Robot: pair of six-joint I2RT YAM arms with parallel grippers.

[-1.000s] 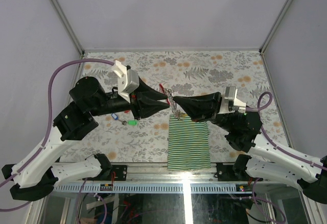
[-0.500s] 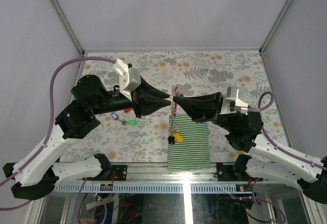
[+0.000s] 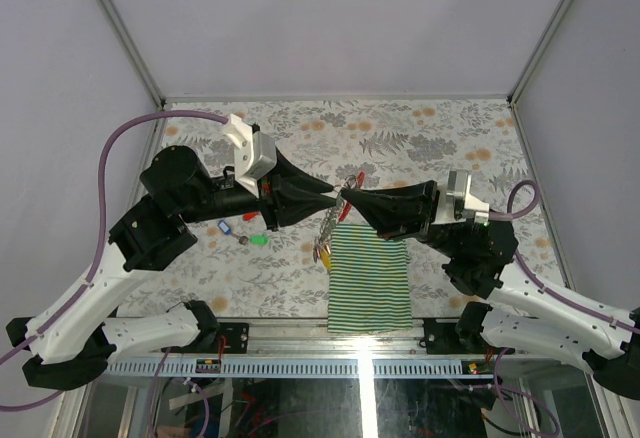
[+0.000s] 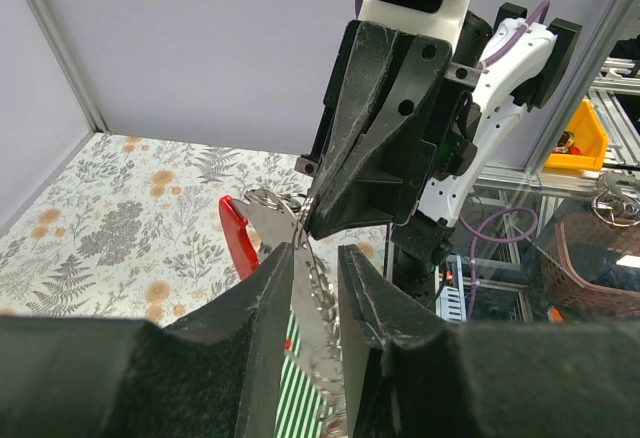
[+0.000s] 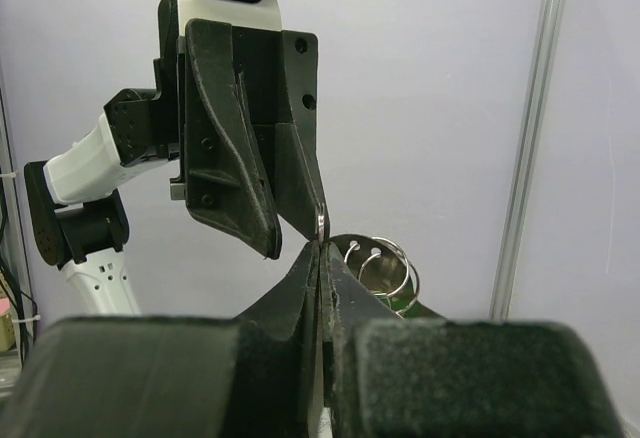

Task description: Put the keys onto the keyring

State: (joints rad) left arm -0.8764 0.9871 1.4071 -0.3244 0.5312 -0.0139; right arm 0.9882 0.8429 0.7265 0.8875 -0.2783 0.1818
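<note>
Both grippers meet tip to tip above the table's middle. My right gripper (image 3: 345,198) (image 5: 322,250) is shut on the thin metal strip of the keyring (image 3: 335,220) (image 4: 300,278). The keyring's red clip (image 3: 355,180) (image 4: 238,238) sticks up beside the tips, and its chain hangs down to the left with a yellow-tagged key (image 3: 322,253) at its end. My left gripper (image 3: 331,196) (image 4: 315,250) stands a little open with the strip and chain hanging just beyond its fingertips. A blue-tagged key (image 3: 225,226) and a green-tagged key (image 3: 260,240) lie on the table under the left arm.
A green-and-white striped cloth (image 3: 370,278) lies at the near edge under the right gripper. The flowered table top (image 3: 450,138) is bounded by grey walls at the back and sides. Metal split rings (image 5: 385,268) show just behind the right fingertips.
The chain dropped out of its bunch, hung down over the cloth, then swung left with the yellow-tagged key. The red clip shifted right. The left jaws narrowed slightly.
</note>
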